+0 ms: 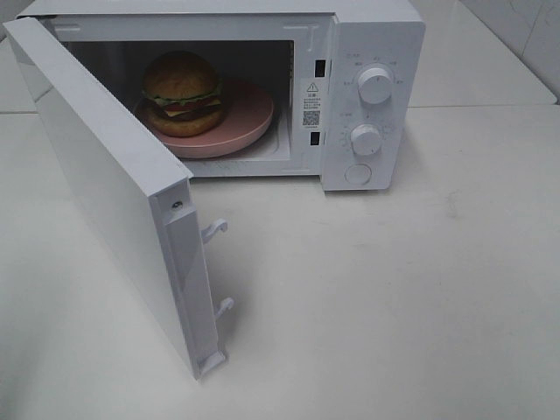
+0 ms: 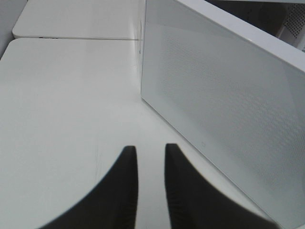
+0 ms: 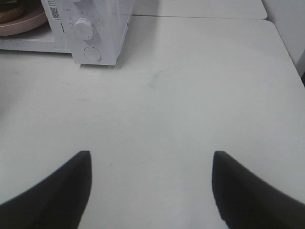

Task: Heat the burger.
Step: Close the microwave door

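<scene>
The burger, with a golden-brown bun, lettuce, cheese and a dark patty, sits on a round pink plate inside the white microwave. The microwave door stands wide open, swung out toward the front left. Neither gripper shows in the high view. My left gripper hovers over the table beside the door's outer face; its fingers are drawn close with a narrow gap and hold nothing. My right gripper is open and empty over the table, right of the microwave. An edge of the plate shows there.
Two white knobs, upper and lower, and a round button sit on the microwave's right panel. Two latch hooks stick out of the door's free edge. The white table stretches in front and to the right.
</scene>
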